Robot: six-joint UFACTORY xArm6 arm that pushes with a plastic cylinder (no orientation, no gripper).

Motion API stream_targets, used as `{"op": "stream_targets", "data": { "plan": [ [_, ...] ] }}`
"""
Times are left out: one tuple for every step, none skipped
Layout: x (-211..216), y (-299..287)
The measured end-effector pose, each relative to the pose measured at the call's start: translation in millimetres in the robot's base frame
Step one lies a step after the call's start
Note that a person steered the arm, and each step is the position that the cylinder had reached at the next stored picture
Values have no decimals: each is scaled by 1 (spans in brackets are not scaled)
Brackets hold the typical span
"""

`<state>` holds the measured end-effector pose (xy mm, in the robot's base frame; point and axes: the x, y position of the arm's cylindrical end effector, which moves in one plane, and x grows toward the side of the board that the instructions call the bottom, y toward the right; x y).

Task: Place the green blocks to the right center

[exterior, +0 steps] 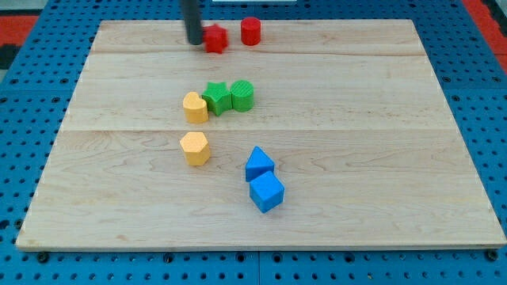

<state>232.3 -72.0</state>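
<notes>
Two green blocks sit side by side a little above the board's middle: a star-like green block (216, 97) and a round green cylinder (242, 95) touching it on its right. My tip (194, 41) is near the view's top, well above the green blocks, touching the left side of a red block (215, 38).
A red cylinder (251, 31) stands right of the red block. A yellow block (195, 107) touches the green star's left side. Another yellow block (195, 148) lies below it. Two blue blocks (259, 164) (267, 192) sit lower right of centre. The wooden board (380, 142) lies on a blue pegboard.
</notes>
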Motion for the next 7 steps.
{"op": "stream_targets", "data": {
  "plan": [
    [-2,16],
    [-2,5],
    [-2,3],
    [-2,2],
    [-2,2],
    [-1,2],
    [12,4]
  ]
}}
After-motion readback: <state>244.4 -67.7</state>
